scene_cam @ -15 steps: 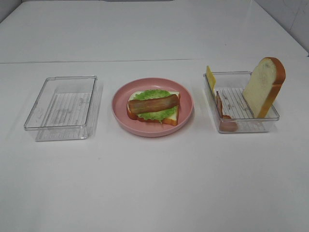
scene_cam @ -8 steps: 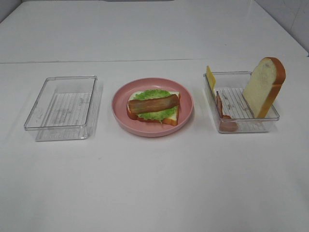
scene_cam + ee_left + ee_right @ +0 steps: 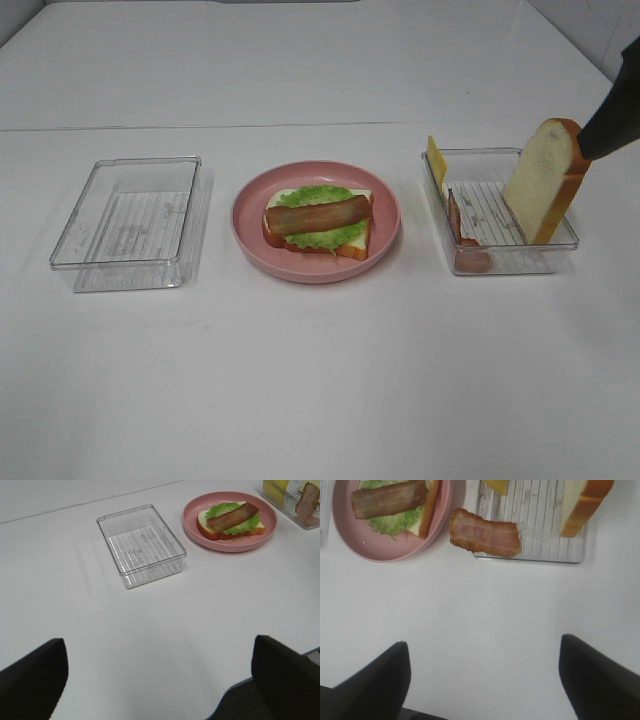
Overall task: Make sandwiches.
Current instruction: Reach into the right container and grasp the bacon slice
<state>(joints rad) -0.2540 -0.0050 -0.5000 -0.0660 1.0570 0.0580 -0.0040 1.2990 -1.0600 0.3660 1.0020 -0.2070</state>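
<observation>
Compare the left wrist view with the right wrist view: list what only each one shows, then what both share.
Only the left wrist view: the whole empty tray, and the left fingers, spread wide apart.
Only the right wrist view: the bread slice seen clearly, standing in the stocked tray, and the right fingers, also spread wide.
Both: the pink plate carrying the unfinished sandwich, plus the spare bacon strip and the yellow cheese at the stocked tray.
</observation>
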